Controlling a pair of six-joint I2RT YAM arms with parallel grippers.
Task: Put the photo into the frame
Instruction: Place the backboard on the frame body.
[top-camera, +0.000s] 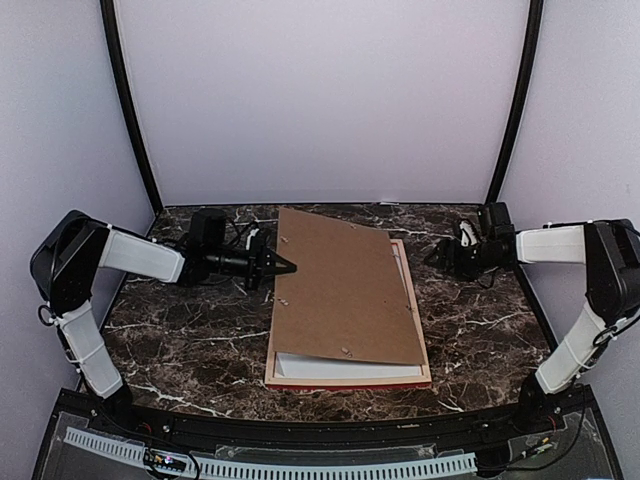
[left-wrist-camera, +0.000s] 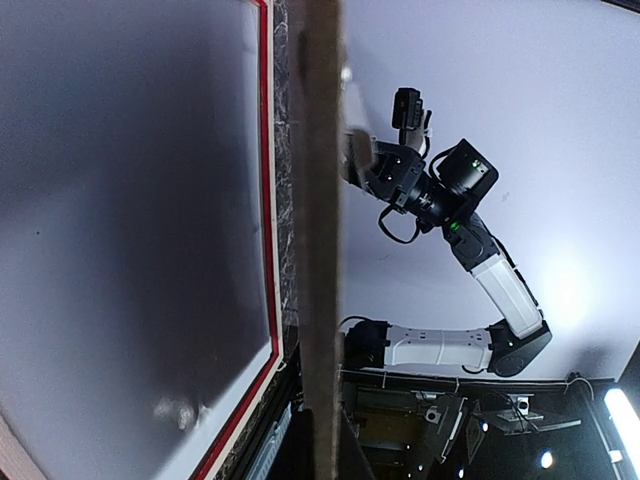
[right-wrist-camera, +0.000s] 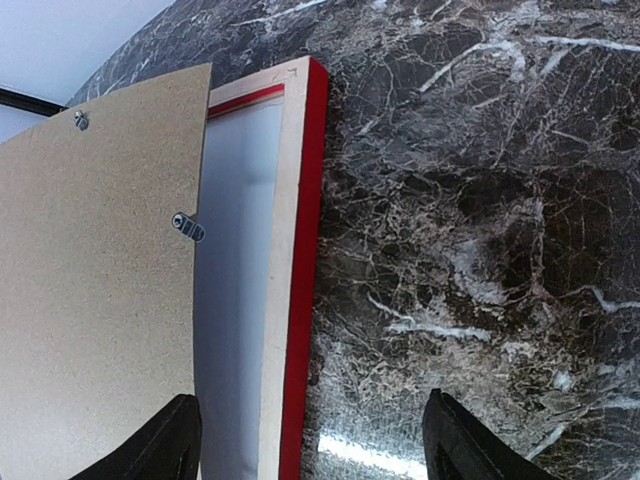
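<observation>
Dark marble tabletop (top-camera: 180, 340), pale booth walls. Frame (top-camera: 350, 382) lies face-down between both grippers, with the backing board (top-camera: 340, 290) tilted above it. White sheet (top-camera: 340, 366) inside, possibly the photo's back; unconfirmed. Left gripper (top-camera: 284, 266) holds the board up by its edge. Right gripper (right-wrist-camera: 312, 425) is spread and empty beside the frame's rim. Step: probably seating the board; the next move calls for squaring it. No legible writing.

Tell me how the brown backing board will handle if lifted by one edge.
Probably stiff: the flat brown fibreboard backing board shows a straight edge in the left wrist view. Likely light, being thin. It may slide rather than stay put, since it is held tilted over the red wooden frame, its metal turn clips unlatched.
</observation>
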